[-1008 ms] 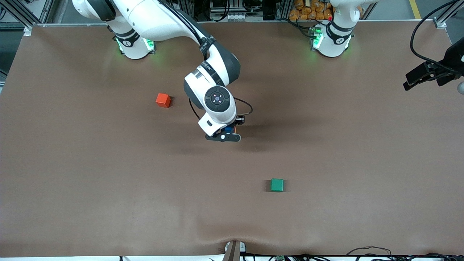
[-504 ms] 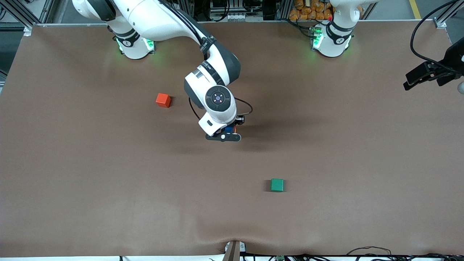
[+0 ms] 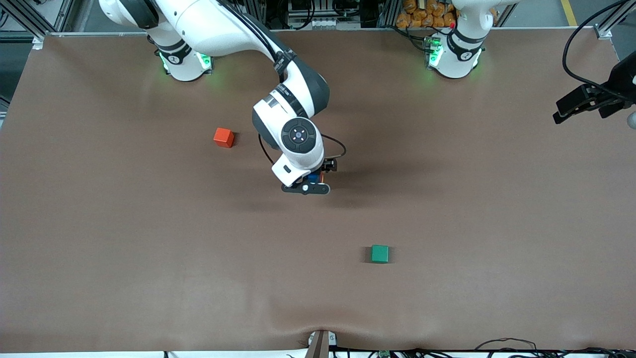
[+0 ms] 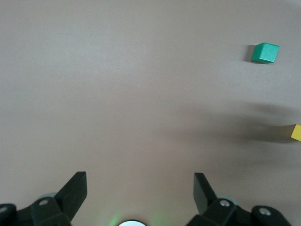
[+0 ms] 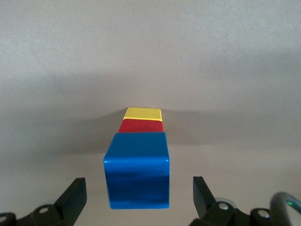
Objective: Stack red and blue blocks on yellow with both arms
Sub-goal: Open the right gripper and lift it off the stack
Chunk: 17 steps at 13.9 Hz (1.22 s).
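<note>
The blue cube (image 5: 137, 176) sits on the red cube (image 5: 140, 126), which sits on the yellow cube (image 5: 142, 113), a three-cube stack near the table's middle. My right gripper (image 5: 139, 188) is over the stack, open, with its fingers either side of the blue cube and clear gaps between them and it. In the front view the right gripper (image 3: 309, 183) hides most of the stack; only a bit of blue (image 3: 313, 177) shows. My left gripper (image 4: 141, 181) is open and empty, waiting high at the left arm's end of the table (image 3: 571, 107). A sliver of the yellow cube (image 4: 296, 133) shows there.
An orange-red cube (image 3: 223, 137) lies toward the right arm's end, a little farther from the front camera than the stack. A green cube (image 3: 380, 253) lies nearer the front camera than the stack; it also shows in the left wrist view (image 4: 264, 52).
</note>
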Each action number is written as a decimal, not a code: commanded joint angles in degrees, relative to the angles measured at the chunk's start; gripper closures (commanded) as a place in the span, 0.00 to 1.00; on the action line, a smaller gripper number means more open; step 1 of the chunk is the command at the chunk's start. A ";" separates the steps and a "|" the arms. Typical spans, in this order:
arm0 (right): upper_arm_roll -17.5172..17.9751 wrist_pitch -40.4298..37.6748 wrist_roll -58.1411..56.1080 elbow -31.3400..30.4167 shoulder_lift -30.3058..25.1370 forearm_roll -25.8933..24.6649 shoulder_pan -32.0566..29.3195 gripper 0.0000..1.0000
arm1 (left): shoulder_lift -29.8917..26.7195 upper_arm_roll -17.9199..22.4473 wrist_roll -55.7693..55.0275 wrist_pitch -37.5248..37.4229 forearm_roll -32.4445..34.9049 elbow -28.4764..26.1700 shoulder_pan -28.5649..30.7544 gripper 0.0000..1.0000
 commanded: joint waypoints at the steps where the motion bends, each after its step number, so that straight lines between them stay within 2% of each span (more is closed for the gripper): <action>1: -0.38 -0.33 0.71 -0.25 -1.58 -0.54 -0.08 0.00 | -0.91 -0.01 1.10 -0.07 -0.67 -0.31 0.65 0.00; 6: -0.55 -6.99 0.45 1.85 -3.86 -0.10 -3.67 0.00 | -0.91 0.07 1.10 -0.07 -0.58 -0.23 0.74 0.00; 14: -0.82 -17.11 0.18 3.00 -12.03 -0.80 -9.65 0.00 | -0.47 0.07 1.01 -0.07 -0.23 0.74 1.26 0.00; 17: -0.64 -21.84 0.01 4.84 -14.41 -0.72 -13.86 0.00 | 0.14 0.07 0.66 -0.07 -0.23 1.80 1.62 0.00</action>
